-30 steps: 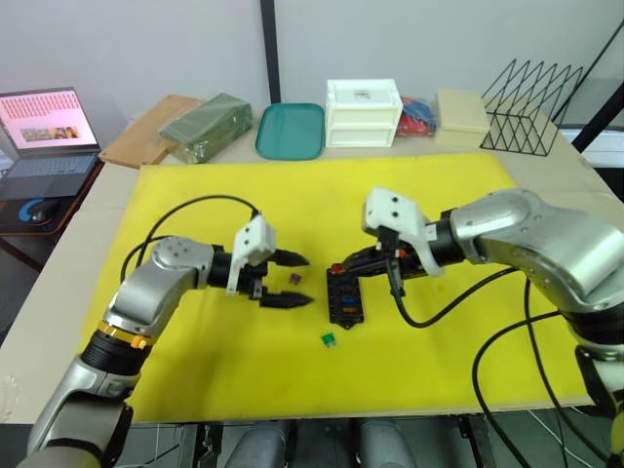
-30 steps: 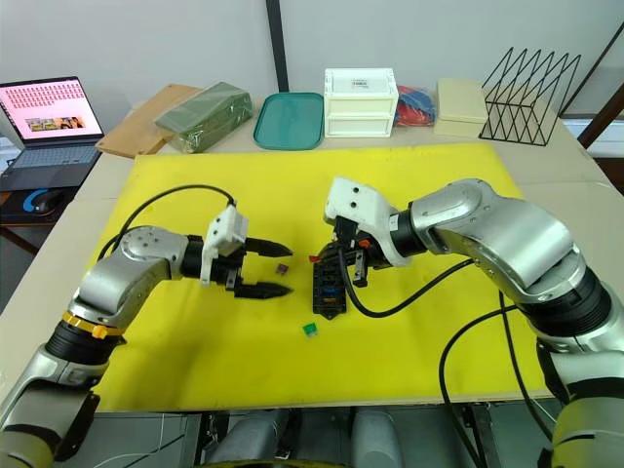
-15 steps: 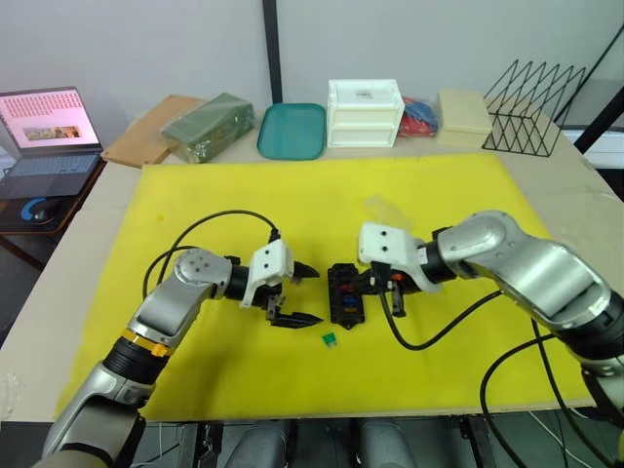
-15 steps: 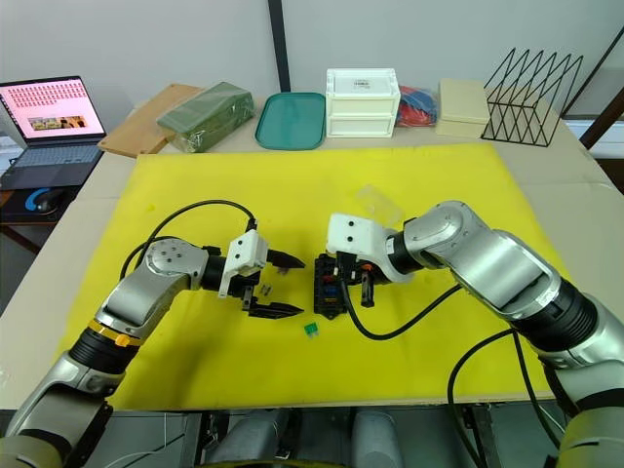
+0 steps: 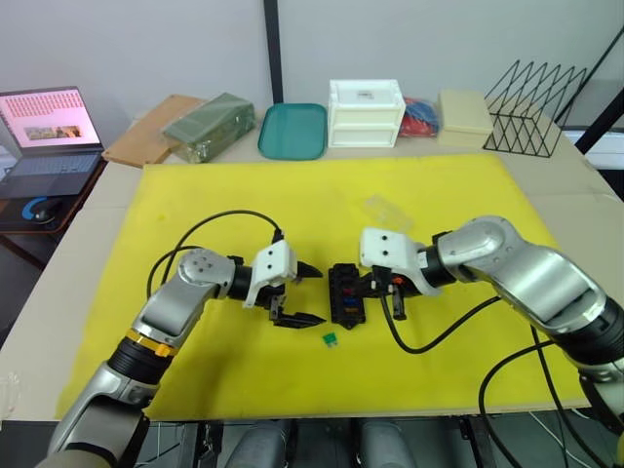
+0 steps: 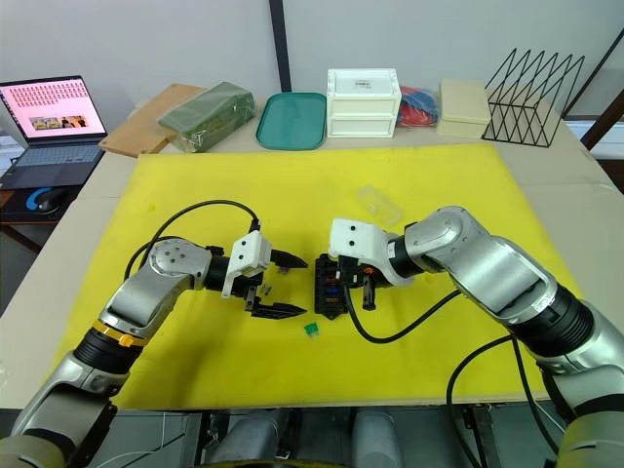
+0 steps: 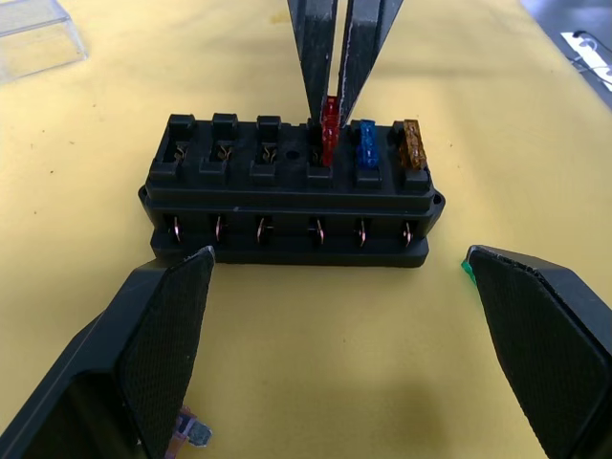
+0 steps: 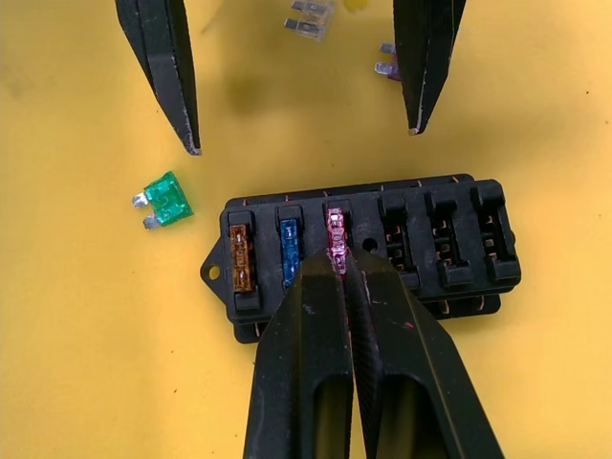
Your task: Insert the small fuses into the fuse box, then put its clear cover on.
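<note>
The black fuse box (image 5: pixel 343 293) lies mid-mat with an orange, a blue and a red fuse (image 8: pixel 335 231) standing in one row. My right gripper (image 8: pixel 344 263) is shut on the red fuse, which sits in the third slot; its fingers (image 7: pixel 330 67) reach down onto it. Just left of the box, my left gripper (image 5: pixel 312 295) is open and holds nothing, with the box between its fingertips in the left wrist view. A green fuse (image 5: pixel 330 339) lies in front of the box. A purple fuse (image 8: pixel 387 67) and a grey one (image 8: pixel 308 19) lie by the left gripper. The clear cover (image 5: pixel 387 208) rests behind the box.
The yellow mat (image 5: pixel 195 205) covers the table. Along the back stand a white drawer unit (image 5: pixel 364 112), a teal tray (image 5: pixel 292 130), a green packet (image 5: pixel 207 119) and a black wire rack (image 5: pixel 531 107). A laptop (image 5: pixel 44 127) sits far left.
Over the last second my right gripper came down with the red fuse onto the fuse box. My left gripper moved right, close to the box. Little has changed in the last half second.
</note>
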Available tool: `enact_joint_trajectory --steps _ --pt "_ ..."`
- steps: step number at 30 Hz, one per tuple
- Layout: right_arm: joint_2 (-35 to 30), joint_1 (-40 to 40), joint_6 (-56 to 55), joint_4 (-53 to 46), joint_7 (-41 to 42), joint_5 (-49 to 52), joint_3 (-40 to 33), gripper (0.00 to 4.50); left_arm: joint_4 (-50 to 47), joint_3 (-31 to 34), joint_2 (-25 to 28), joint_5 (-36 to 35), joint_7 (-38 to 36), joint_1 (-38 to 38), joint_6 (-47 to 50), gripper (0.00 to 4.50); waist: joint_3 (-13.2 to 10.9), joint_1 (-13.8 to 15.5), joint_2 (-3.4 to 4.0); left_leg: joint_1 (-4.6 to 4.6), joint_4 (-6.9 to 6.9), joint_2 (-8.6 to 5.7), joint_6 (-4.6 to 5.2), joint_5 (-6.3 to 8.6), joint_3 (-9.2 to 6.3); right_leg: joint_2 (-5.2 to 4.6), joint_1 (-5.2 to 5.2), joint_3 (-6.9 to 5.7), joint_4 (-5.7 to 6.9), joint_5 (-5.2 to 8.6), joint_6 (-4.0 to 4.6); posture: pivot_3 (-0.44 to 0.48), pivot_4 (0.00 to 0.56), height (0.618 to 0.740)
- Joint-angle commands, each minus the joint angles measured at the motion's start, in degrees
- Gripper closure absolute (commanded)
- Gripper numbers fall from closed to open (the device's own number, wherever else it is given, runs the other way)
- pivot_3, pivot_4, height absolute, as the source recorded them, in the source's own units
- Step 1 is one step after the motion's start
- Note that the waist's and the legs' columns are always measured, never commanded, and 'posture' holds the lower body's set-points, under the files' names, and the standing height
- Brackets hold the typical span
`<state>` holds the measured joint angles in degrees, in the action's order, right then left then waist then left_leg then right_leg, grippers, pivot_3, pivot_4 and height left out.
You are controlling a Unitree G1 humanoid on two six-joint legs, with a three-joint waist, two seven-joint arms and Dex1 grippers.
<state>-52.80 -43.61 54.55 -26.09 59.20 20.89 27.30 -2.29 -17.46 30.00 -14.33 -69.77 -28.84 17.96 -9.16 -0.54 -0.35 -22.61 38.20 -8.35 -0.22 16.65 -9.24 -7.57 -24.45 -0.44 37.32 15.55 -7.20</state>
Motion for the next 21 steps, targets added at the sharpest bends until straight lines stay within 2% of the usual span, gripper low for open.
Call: enact_joint_trajectory --steps 1,21 --pt "0.3 -0.1 -0.6 -0.2 0.4 -0.7 -1.8 4.50 -1.1 0.0 -0.1 -0.2 -0.1 -0.1 -1.0 0.05 0.0 0.0 0.00 0.00 0.00 0.00 0.00 0.00 0.00 0.00 0.00 0.00 0.00 0.00 0.00 0.000 0.150 0.740" --pt "1.6 0.4 -1.5 1.1 1.1 -1.9 -1.7 4.50 -1.8 -0.5 -0.2 0.0 -0.3 0.3 -1.4 0.05 0.0 0.0 0.00 0.00 0.00 0.00 0.00 0.00 0.00 0.00 0.00 0.00 0.00 0.00 0.00 0.000 0.150 0.740"
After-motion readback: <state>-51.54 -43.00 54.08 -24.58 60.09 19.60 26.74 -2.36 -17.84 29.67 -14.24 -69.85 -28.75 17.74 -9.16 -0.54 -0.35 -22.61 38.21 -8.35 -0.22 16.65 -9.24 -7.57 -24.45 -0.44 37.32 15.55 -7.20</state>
